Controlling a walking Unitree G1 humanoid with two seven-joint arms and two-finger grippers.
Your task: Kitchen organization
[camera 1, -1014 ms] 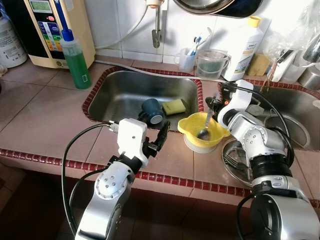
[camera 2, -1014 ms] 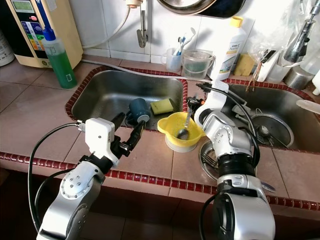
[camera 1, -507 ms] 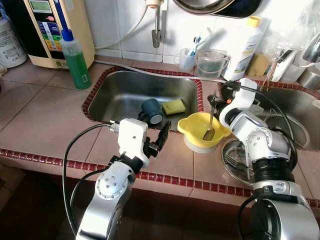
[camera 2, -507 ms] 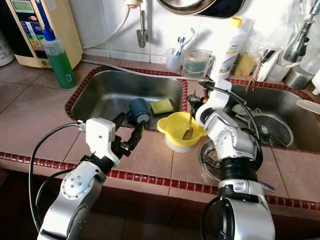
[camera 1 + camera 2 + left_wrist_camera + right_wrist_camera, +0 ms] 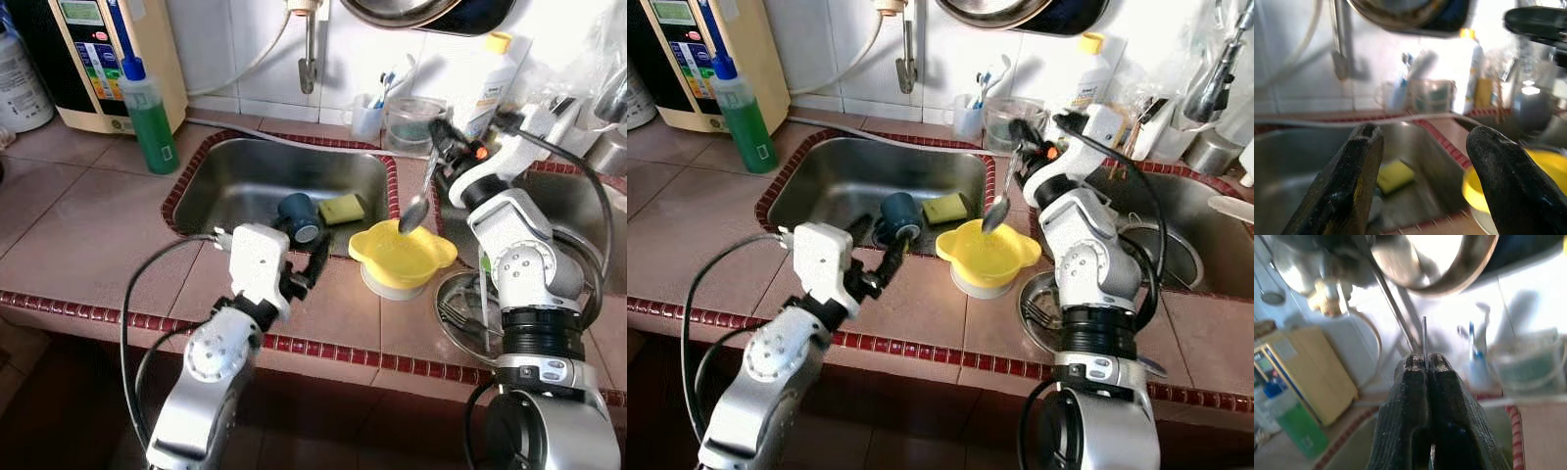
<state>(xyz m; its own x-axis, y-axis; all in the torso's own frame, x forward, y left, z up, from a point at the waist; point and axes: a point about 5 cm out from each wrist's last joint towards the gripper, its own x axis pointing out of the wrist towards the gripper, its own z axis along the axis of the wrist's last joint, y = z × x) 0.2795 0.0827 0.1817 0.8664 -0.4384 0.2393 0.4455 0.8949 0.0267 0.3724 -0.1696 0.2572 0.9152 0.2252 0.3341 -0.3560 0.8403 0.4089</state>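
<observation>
A yellow bowl [image 5: 402,257] stands on the tiled strip between the two sinks. My right gripper [image 5: 438,134] is shut on the handle of a metal spoon [image 5: 419,201], which hangs tilted in the air above the bowl, clear of its rim. In the right wrist view the fingers [image 5: 1413,382] pinch the thin handle [image 5: 1424,338]. At the front edge of the left sink [image 5: 245,162], my left gripper [image 5: 315,262] stands open over the counter with nothing between its fingers [image 5: 1359,161]. A blue mug [image 5: 297,217] and a yellow sponge [image 5: 341,208] lie in that sink.
A green soap bottle [image 5: 147,113] stands left of the sink, by a beige water unit [image 5: 98,59]. Behind the sinks are a clear jug [image 5: 411,122], a toothbrush cup [image 5: 367,116] and a white bottle [image 5: 485,83]. A round metal dish with cutlery [image 5: 456,313] sits right of the bowl.
My right gripper has lifted the spoon out of the yellow bowl, nearly straight up. The left gripper has stayed open in much the same place.
</observation>
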